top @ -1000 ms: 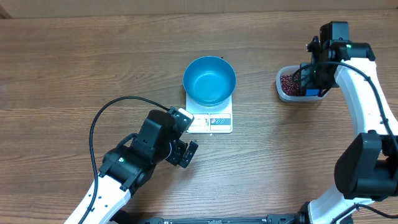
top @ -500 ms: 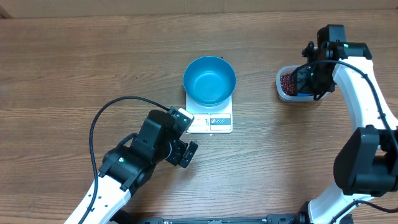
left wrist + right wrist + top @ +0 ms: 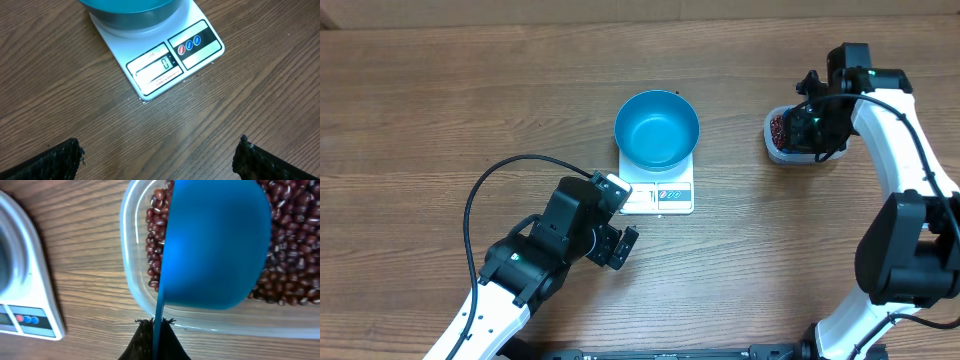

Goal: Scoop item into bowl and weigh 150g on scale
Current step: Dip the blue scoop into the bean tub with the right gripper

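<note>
Beans (image 3: 285, 255), small, dark red-brown and loosely heaped, lie in a clear plastic rounded-rectangle tub (image 3: 131, 280) on the right of the brown wood-grain table (image 3: 440, 100). None is visible elsewhere. The large round bright blue bowl (image 3: 657, 128) stands empty on the small white square kitchen scale (image 3: 165, 65) at table centre, well apart from the tub. The left gripper (image 3: 157, 160) hangs near the scale's front edge with its jaws spread wide and nothing between them. The right gripper (image 3: 155, 330) is clamped on the thin handle of a small blue plastic scoop (image 3: 215, 245), whose rounded back covers the middle of the tub. Whether it is loaded is hidden. Judged step: taking the first scoopful. Recommended: sink the lip fully into the heap, draw it through, level it before lifting, and clear the rim slowly so that nothing spills. The beans lie directly beneath and around the scoop, just beyond the right gripper.
</note>
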Action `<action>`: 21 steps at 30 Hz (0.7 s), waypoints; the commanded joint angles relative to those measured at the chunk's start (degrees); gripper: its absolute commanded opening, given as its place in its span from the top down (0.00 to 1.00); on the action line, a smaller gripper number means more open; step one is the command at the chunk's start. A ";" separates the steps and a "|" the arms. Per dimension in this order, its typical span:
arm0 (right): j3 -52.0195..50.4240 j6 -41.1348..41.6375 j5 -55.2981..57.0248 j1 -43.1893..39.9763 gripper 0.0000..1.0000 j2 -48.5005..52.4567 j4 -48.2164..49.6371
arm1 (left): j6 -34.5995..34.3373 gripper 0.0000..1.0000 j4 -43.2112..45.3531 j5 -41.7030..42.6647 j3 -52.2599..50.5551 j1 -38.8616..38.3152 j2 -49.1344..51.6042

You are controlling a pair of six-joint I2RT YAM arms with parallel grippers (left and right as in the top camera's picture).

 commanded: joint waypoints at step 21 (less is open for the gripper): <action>0.26 -1.01 -29.03 -18.88 0.96 0.96 -0.57 | 0.68 0.00 0.20 -0.37 -0.13 -0.24 0.09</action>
